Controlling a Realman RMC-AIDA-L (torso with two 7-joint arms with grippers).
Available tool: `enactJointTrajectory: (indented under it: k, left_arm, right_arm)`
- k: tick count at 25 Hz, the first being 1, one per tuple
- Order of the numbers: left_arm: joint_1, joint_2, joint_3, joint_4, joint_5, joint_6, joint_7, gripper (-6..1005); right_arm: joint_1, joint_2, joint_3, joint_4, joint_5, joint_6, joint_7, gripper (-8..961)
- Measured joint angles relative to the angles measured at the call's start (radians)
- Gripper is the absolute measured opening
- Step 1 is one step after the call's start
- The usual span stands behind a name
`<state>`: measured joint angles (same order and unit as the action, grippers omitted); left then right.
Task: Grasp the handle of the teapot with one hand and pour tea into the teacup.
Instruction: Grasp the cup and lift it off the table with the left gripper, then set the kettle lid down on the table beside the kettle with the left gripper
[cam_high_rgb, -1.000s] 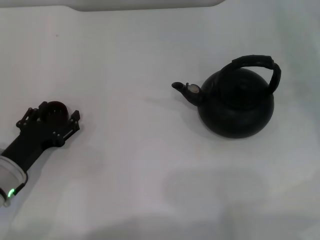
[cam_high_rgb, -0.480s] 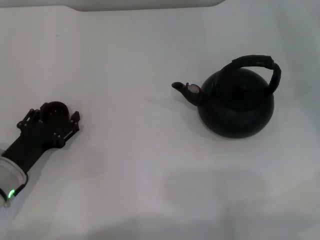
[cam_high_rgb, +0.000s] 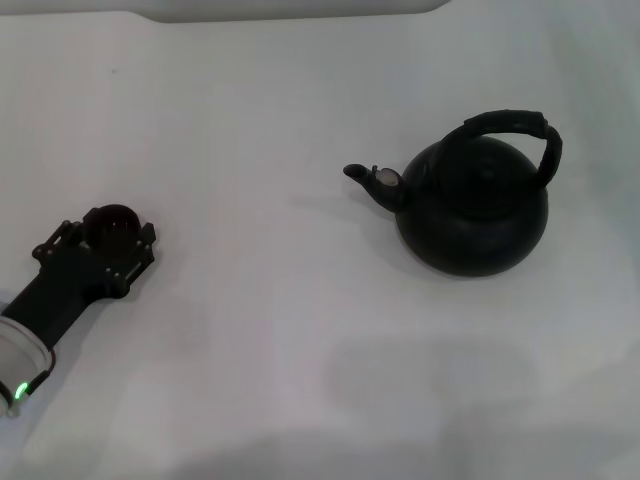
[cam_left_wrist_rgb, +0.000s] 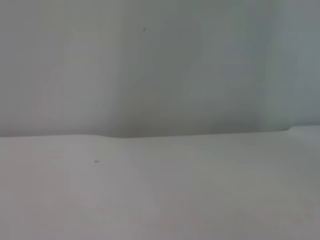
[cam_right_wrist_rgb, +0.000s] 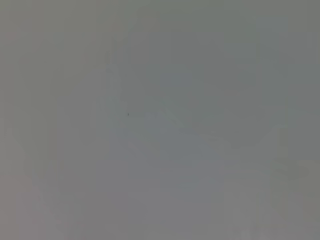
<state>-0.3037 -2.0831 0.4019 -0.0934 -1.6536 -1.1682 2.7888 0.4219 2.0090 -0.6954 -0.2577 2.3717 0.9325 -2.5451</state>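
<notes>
The teapot (cam_high_rgb: 472, 212) is a round matte black pot standing at the right of the white table in the head view. Its spout (cam_high_rgb: 372, 180) points left and its black arched handle (cam_high_rgb: 512, 127) stands over the top. The teacup (cam_high_rgb: 113, 222) is a tiny dark cup at the left. My left gripper (cam_high_rgb: 108, 234) comes in from the lower left, and its black fingers sit against both sides of the cup. The right gripper is out of view. Both wrist views show only blank pale surface.
The white table (cam_high_rgb: 280, 330) stretches between the cup and the teapot. A pale raised edge (cam_high_rgb: 290, 8) runs along the back of the table.
The left gripper's fingers have drawn in slightly around the teacup, and the cup has hardly moved. The teapot has not moved.
</notes>
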Motion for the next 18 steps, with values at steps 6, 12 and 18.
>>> enactJointTrajectory:
  k: [6,12,18]
  left_arm:
    - [-0.008,0.0,0.0,0.004,0.012,-0.046,0.0,704]
    - [-0.059,0.0,0.0,0.001,0.057,-0.05,0.0,703]
    - [-0.138,-0.003,0.0,-0.026,0.139,-0.01,0.0,704]
  right_arm:
    - [0.001,0.001,-0.001,0.0,0.0,0.0,0.0,754]
    - [0.003,0.002,-0.001,0.004,0.0,0.0,0.0,754]
    - [0.006,0.002,-0.002,0.008,0.0,0.002,0.0,753]
